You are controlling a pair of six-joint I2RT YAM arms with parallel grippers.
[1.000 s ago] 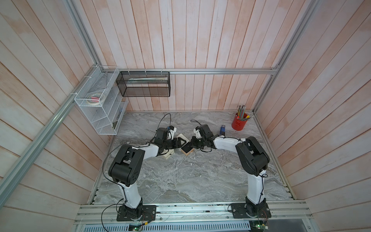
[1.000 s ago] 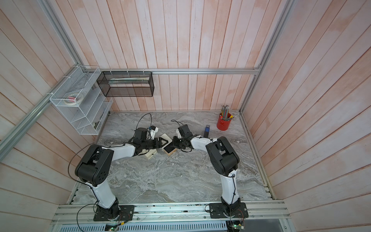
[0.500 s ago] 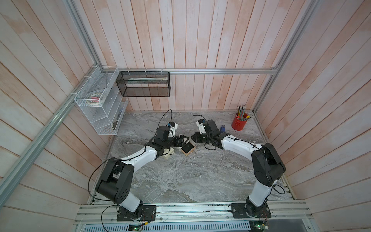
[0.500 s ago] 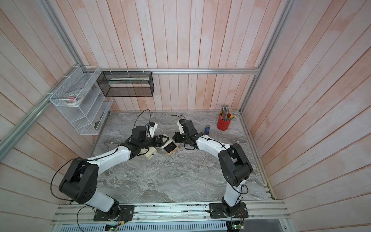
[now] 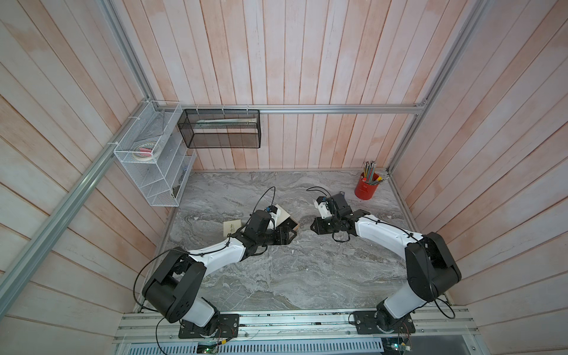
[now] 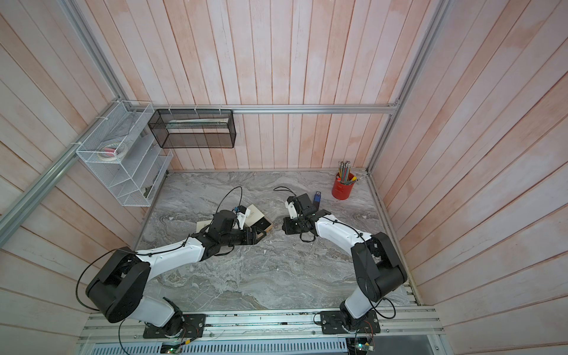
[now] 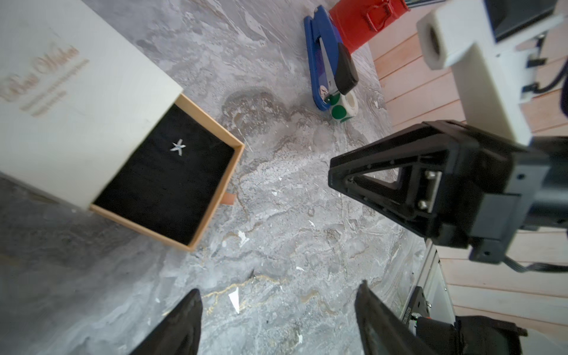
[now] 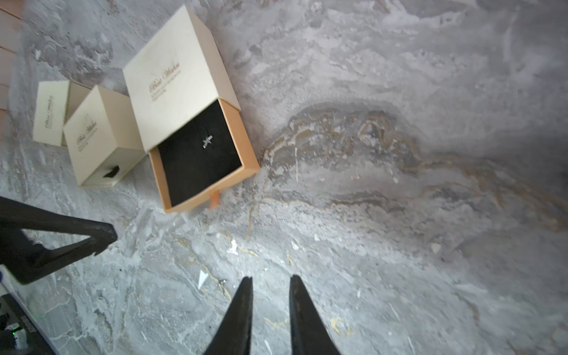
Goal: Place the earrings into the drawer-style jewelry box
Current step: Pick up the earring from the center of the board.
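Note:
The drawer-style jewelry box [image 8: 181, 70] is a cream sleeve with its tan drawer [image 8: 249, 153] pulled out, lined in black. One silver star-shaped earring [image 8: 207, 142] [image 7: 178, 146] lies in the drawer. A tiny metal piece [image 8: 222, 281] that looks like another earring lies on the marble beside a white scrap, close to my right gripper [image 8: 271, 277]. That gripper's jaws stand a little apart with nothing between them. My left gripper [image 7: 279, 289] is wide open and empty, just in front of the drawer. In both top views the left gripper [image 5: 290, 235] and right gripper [image 5: 313, 227] face each other near the box [image 6: 259, 216].
Two smaller cream boxes [image 8: 98, 135] [image 8: 50, 112] sit beside the jewelry box. A blue stapler [image 7: 322, 61], a roll of green stickers [image 7: 344, 107] and a red pencil cup [image 5: 367, 187] stand towards the back right. Wire shelves [image 5: 153, 159] hang on the left wall.
Both grippers have drawn back from the drawer. The right gripper, shut a second ago, has parted its jaws a little and moved right. The left gripper stays open.

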